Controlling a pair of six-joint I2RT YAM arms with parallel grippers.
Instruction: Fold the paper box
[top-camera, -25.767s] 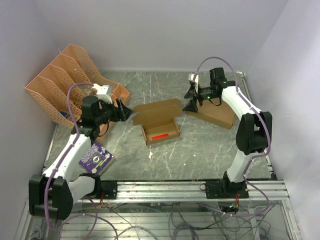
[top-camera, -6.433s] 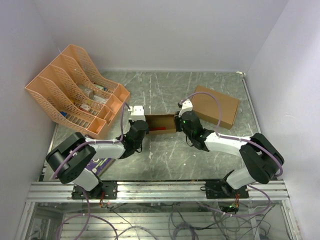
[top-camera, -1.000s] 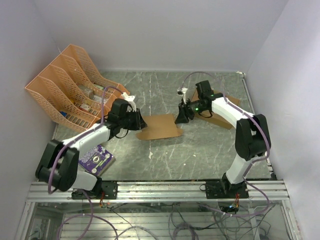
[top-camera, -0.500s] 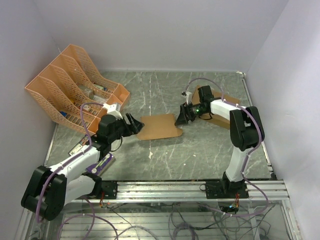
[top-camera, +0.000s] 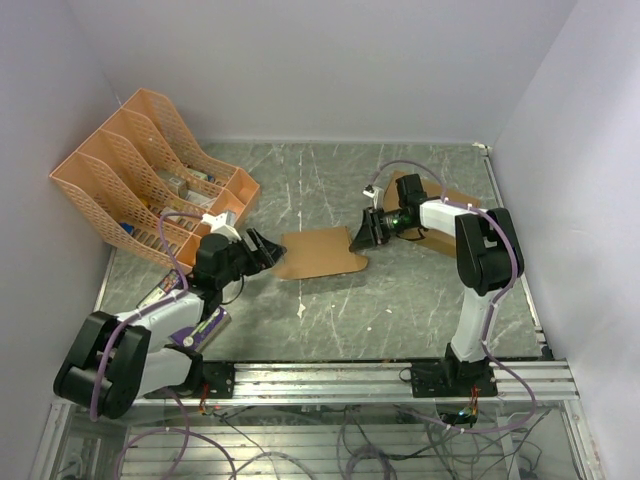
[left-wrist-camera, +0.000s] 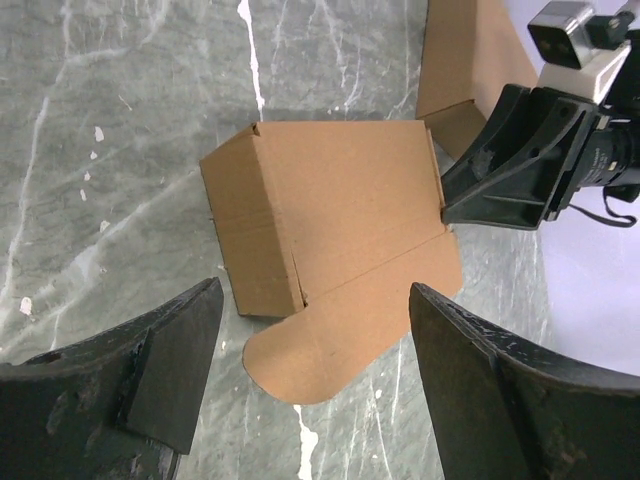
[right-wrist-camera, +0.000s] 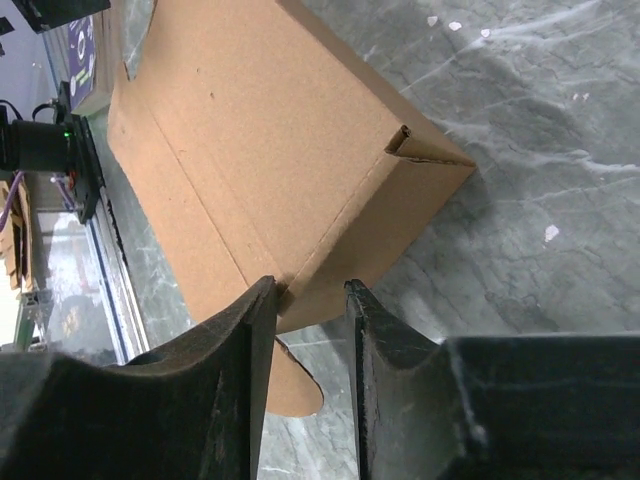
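The paper box (top-camera: 320, 252) lies flat on the table's middle, lid down, brown. A rounded flap (left-wrist-camera: 340, 340) sticks out at its near edge. My left gripper (top-camera: 262, 248) hovers just left of the box, open wide, with nothing between its fingers (left-wrist-camera: 170, 350). In the left wrist view the box (left-wrist-camera: 340, 210) lies a little beyond the left gripper (left-wrist-camera: 315, 300). My right gripper (top-camera: 362, 238) sits at the box's right end. Its jaws stand a narrow gap apart around the box's corner (right-wrist-camera: 300, 270), and the left finger (right-wrist-camera: 250, 330) touches the cardboard.
An orange file rack (top-camera: 150, 170) stands at the back left. A larger brown cardboard box (top-camera: 445, 215) lies behind my right arm. A purple card (top-camera: 195, 325) lies under my left arm. White walls close in the table at the back and right.
My left gripper has come lower by the box's left end, still open wide. The right gripper's jaws have narrowed at the box's right end. The box has stayed put.
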